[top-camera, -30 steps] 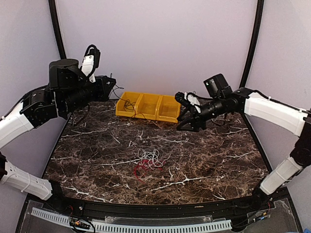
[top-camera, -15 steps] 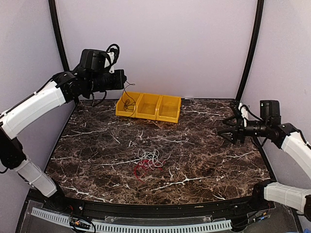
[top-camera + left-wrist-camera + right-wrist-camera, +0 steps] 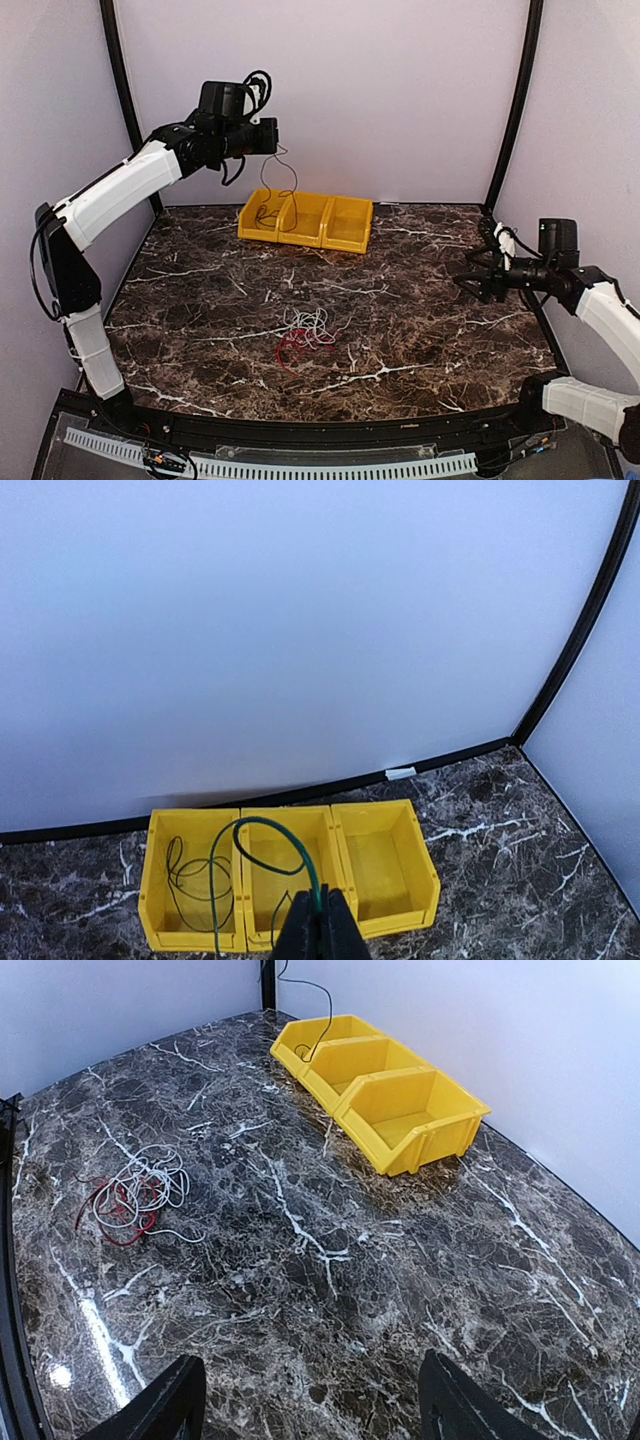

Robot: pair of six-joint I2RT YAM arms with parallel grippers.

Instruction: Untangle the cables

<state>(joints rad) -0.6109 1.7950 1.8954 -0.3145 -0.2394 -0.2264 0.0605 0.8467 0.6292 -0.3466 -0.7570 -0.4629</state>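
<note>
A tangled bundle of white and red cables (image 3: 308, 328) lies mid-table, also seen in the right wrist view (image 3: 135, 1195). My left gripper (image 3: 270, 140) is raised high over the back left of the table, above the yellow bins (image 3: 300, 236). Its jaws (image 3: 322, 925) are shut on a dark green cable (image 3: 254, 820), which arcs up and hangs down over the left and middle bins. Another thin dark cable (image 3: 172, 860) lies coiled in the left bin. My right gripper (image 3: 470, 283) hovers near the right table edge, open and empty (image 3: 312, 1400), far from the bundle.
Three joined yellow bins (image 3: 430, 1150) stand at the back against the wall; the right one (image 3: 399, 921) holds nothing. Black frame posts rise at both back corners. The dark marble tabletop (image 3: 420, 340) surrounds the bundle.
My left arm swung to the right, carrying the green cable above the bins. My right arm pulled back from the bins to the right edge and opened wider.
</note>
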